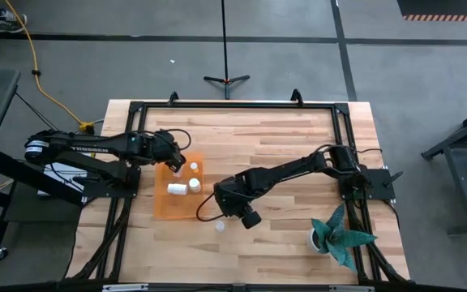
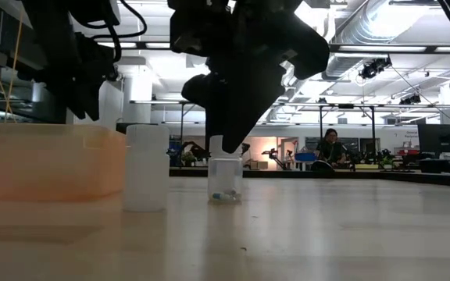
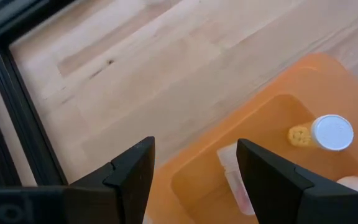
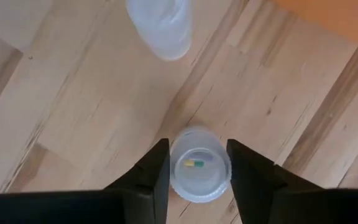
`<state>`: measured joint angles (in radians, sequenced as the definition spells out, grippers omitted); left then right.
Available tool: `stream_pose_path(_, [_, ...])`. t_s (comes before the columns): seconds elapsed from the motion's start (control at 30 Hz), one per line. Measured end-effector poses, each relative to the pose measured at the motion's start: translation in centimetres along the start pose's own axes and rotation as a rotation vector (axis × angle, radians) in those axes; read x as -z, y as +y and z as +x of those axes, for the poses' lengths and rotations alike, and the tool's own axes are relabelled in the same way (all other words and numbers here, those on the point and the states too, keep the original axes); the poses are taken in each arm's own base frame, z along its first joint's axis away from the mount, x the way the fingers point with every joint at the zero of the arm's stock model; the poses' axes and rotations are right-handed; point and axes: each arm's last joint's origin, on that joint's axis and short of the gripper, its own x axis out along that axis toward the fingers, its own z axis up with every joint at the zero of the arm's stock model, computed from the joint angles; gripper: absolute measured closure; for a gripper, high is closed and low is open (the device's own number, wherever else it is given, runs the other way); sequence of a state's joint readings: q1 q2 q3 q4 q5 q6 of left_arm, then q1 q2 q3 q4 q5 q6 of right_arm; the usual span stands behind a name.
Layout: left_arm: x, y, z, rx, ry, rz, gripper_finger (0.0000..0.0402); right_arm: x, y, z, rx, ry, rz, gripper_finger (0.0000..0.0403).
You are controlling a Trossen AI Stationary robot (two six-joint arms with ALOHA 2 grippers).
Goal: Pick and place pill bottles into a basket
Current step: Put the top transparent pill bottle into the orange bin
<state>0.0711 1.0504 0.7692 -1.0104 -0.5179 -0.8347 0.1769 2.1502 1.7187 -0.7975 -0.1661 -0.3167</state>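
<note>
The orange basket (image 1: 162, 212) sits left of the table's middle and holds four pill bottles (image 1: 177, 189), one upright with its cap showing (image 3: 332, 132). My left gripper (image 1: 173, 158) hangs open and empty over the basket's far edge (image 3: 278, 93). My right gripper (image 1: 227, 204) is just right of the basket, lowered over a translucent pill bottle (image 4: 199, 165) that stands on the table (image 2: 225, 181). The gripper hides this bottle in the high view. Another bottle (image 1: 220, 225) stands free on its base nearby (image 2: 147, 168). My right gripper has the bottle's upper part (image 4: 178, 180) between its two fingers (image 4: 157, 171), one on each side. The fingers come from above, pointing down. The bottle stands upright with its base on the table (image 2: 225, 199); a yellow-green pill shows inside it.
A teal-green plant-like object (image 1: 340, 235) stands at the table's near right. A black frame runs along the table's far and side edges (image 1: 233, 105). Bare wood lies between the basket and the plant. A person sits far off in the room behind (image 2: 330, 147).
</note>
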Motion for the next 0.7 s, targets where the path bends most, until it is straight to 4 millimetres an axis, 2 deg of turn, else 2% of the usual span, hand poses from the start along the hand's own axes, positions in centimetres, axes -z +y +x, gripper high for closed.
stream_pose_path(0.17, [-0.4,-0.3,0.0,0.025,-0.043,0.043,0.0142,0.1,-0.1,-0.1,0.002,0.005,-0.014,0.0281])
stream_pose_path(0.27, [-0.9,-0.9,-0.1,0.073,-0.099,0.092,0.0142,0.1,-0.1,-0.8,0.046,0.018,-0.067,0.0281])
stream_pose_path(0.4, [-2.1,-1.9,-0.4,0.156,-0.219,0.223,0.0142,0.1,-0.7,-4.0,0.127,-0.022,-0.094,0.0281])
stream_pose_path(0.47, [-2.6,-2.6,-0.8,0.221,-0.292,0.365,0.0142,0.4,-1.3,-5.9,0.154,-0.029,-0.099,0.0280])
stream_pose_path(0.57, [-3.2,-3.7,-1.5,0.360,-0.387,0.526,0.0142,1.2,-2.7,-8.5,0.235,-0.038,-0.059,0.0279])
stream_pose_path(0.7, [-3.8,-4.6,-2.3,0.549,-0.478,0.633,0.0142,2.0,-4.6,-11.7,0.293,-0.126,-0.008,0.0280])
